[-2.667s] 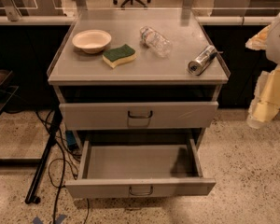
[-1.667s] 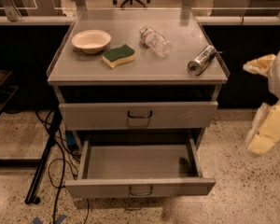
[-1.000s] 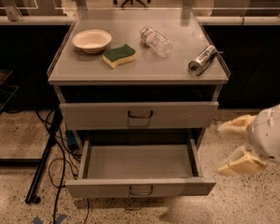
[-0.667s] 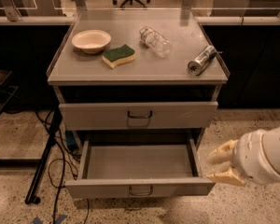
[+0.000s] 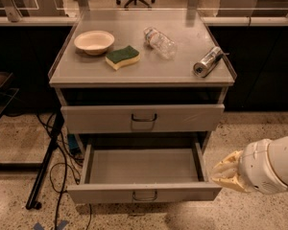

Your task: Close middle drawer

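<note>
A grey metal cabinet desk [image 5: 149, 66] stands on speckled flooring. The middle drawer [image 5: 144, 169], a wide shallow grey metal tray with a small loop handle on its flat front, is pulled far out toward the near side and shows a bare floor. Above it, a taller grey drawer front [image 5: 96, 119] sits pushed in. A white rounded robot arm [image 5: 273, 166] enters from the right. Its cream pincer [image 5: 222, 171] sits just beside the right front corner of the middle drawer; it is closed. On the desk lie a clear plastic bottle [image 5: 160, 42], a cream round bowl [image 5: 94, 41], a silver can [image 5: 207, 61] on its side and a green-and-yellow sponge [image 5: 122, 56].
</note>
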{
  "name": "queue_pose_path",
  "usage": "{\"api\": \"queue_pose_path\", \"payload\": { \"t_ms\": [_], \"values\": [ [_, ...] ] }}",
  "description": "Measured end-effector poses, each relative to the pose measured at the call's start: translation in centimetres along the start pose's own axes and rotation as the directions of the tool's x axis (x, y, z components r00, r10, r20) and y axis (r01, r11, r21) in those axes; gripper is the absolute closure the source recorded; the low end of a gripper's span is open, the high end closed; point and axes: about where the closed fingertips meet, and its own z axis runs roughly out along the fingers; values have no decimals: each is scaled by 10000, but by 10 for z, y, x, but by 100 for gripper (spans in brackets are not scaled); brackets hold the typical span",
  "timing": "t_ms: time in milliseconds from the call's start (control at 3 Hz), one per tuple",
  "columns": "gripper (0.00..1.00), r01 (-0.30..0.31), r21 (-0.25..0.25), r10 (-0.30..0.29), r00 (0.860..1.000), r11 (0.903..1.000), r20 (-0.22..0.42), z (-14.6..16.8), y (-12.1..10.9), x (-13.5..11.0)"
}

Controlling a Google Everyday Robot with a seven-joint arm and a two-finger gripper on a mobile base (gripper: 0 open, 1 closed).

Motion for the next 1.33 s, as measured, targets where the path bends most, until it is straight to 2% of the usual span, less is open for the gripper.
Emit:
{"api": "queue_pose_path", "payload": {
  "t_ms": [333,667,1000,1333],
  "values": [
    [100,-66,-75,66,10000,9999,4,4,-1,1],
    [100,-396,-448,397,9992,9982,15,25,-8,7],
    [100,-1100,-804,1114,9937,9907,131,64,-25,22],
    [100,-1515,-795,1579,9840,9853,821,93,-40,37]
  ]
}}
